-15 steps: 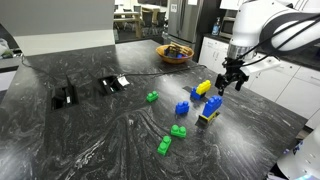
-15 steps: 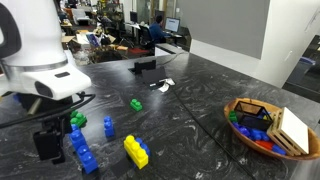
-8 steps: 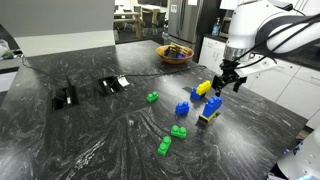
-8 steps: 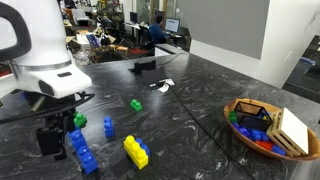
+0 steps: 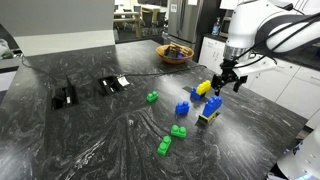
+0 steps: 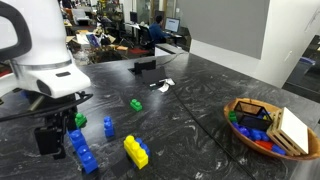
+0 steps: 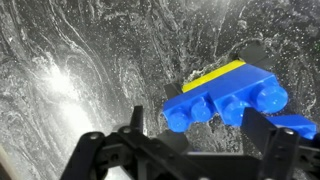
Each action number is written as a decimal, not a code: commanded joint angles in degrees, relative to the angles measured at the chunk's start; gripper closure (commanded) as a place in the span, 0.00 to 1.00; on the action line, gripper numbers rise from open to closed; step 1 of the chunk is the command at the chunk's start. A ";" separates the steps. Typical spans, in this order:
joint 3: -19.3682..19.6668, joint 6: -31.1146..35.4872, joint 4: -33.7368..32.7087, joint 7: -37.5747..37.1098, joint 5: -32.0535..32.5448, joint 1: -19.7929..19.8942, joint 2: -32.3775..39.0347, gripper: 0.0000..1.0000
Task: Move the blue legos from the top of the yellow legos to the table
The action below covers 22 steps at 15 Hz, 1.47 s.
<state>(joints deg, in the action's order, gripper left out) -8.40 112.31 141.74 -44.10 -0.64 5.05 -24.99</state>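
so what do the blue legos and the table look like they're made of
The blue legos look like moulded plastic, smooth and slightly glossy: even bright colour, rounded studs with soft highlights. The table looks like polished stone or stone-look laminate, which I cannot tell: black with wavy white-grey veining and a bright glare patch.

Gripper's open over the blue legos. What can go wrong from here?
1. In the wrist view the blue legos sit off-centre to the open gripper, reaching past one finger; closing may twist them.
2. They rest on the yellow legos; a lift might drag that stack along.
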 commanded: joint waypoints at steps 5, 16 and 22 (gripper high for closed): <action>0.02 -2.29 -5.08 -16.63 -6.94 -1.20 5.47 0.00; 0.35 6.65 -4.09 -37.47 -7.81 -3.53 9.04 0.00; 0.26 7.27 -3.85 -38.58 -7.50 -3.39 9.13 0.00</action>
<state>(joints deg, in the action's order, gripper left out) -9.06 119.16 137.73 -81.84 -8.65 2.50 -16.01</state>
